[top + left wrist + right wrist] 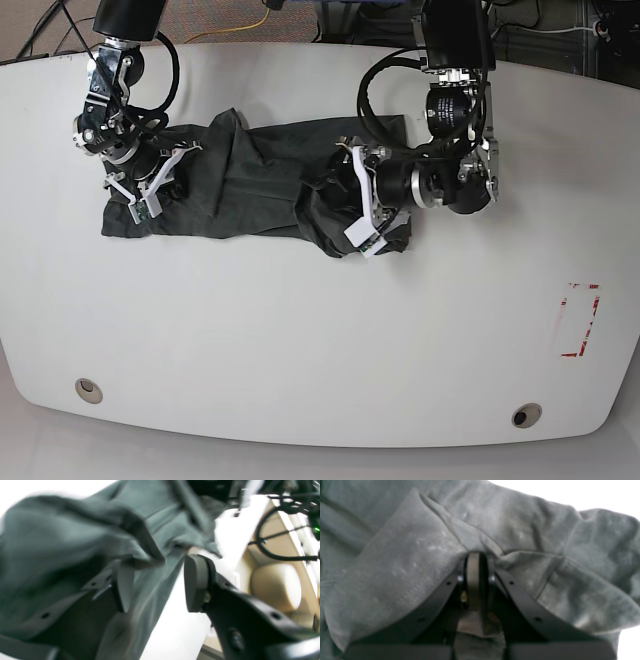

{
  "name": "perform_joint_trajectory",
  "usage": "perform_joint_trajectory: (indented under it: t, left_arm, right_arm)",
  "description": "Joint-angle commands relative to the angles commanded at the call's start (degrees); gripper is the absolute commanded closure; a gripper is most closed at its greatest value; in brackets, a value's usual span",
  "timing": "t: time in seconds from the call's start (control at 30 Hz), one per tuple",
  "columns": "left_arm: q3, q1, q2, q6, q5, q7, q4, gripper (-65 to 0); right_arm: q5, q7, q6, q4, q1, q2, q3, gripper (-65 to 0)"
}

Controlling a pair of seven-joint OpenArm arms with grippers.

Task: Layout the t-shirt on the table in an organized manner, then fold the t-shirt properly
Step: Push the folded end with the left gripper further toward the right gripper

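The dark grey t-shirt (250, 180) lies bunched in a wrinkled strip across the far half of the white table (300, 330). My right gripper (145, 195) is at the strip's left end. The right wrist view shows this gripper (476, 557) shut on a fold of the t-shirt (532, 525), with cloth pinched between the pads. My left gripper (350, 197) is at the strip's right end, lying sideways. In the left wrist view the left gripper (158, 587) is open, and the t-shirt (62, 535) drapes over its left finger while the right pad (197, 585) is bare.
A red tape rectangle (580, 320) marks the table's right side. Two grommet holes (88, 390) (526, 414) sit near the front edge. Black cables (275, 542) and a beige cushion (275, 587) lie beyond the table's edge in the left wrist view.
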Motion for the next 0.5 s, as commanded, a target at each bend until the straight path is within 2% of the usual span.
perform_joint_trajectory:
  t: [0.13,0.27,0.37,0.5]
  left_arm:
    - [2.5,-1.1,0.0,0.0,0.1,0.0,1.8,-37.9]
    - [2.5,-2.4,0.0,0.0,0.2,0.0,3.5,-37.9]
    - [0.0,-3.3,0.0,0.0,1.0,0.0,5.5,-37.9]
    - [-5.0,-3.6,-3.1,0.0,5.9,0.0,8.4,-37.8]
  right_arm:
    - [0.0,0.0,0.0,0.0,-0.1,0.0,0.0,-4.0]
    - [0.0,0.0,0.0,0.0,-0.1,0.1,0.0,-4.0]
    - [0.0,0.0,0.0,0.0,-0.1,0.1,0.0,-4.0]
    - [0.0,0.0,0.0,0.0,-0.1,0.1,0.0,-4.0]
